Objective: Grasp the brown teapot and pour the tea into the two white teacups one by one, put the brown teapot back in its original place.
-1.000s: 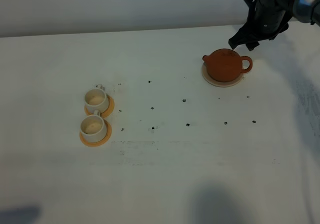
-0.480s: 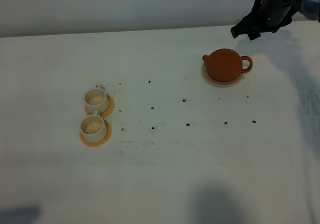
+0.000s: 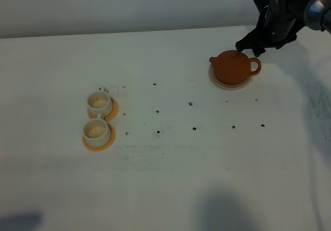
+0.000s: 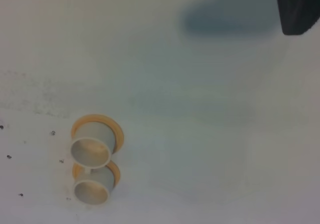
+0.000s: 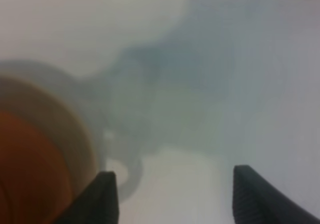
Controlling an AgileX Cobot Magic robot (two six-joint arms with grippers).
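The brown teapot sits on its pale beige coaster at the back right of the table. My right gripper hovers just behind and above the teapot's handle, open, with nothing between its fingers. The right wrist view shows both fingertips spread wide over bare table, with the blurred teapot to one side of them. The two white teacups stand upright on orange saucers at the left. They also appear in the left wrist view. Only a dark corner piece of the left gripper shows.
The white table carries small dark specks across its middle. A wall edge runs along the back. Orange saucers lie under the cups. Shadows fall at the front edge.
My right gripper rose away from the teapot, then came back down close behind its handle, still open. Teapot and cups have not moved.
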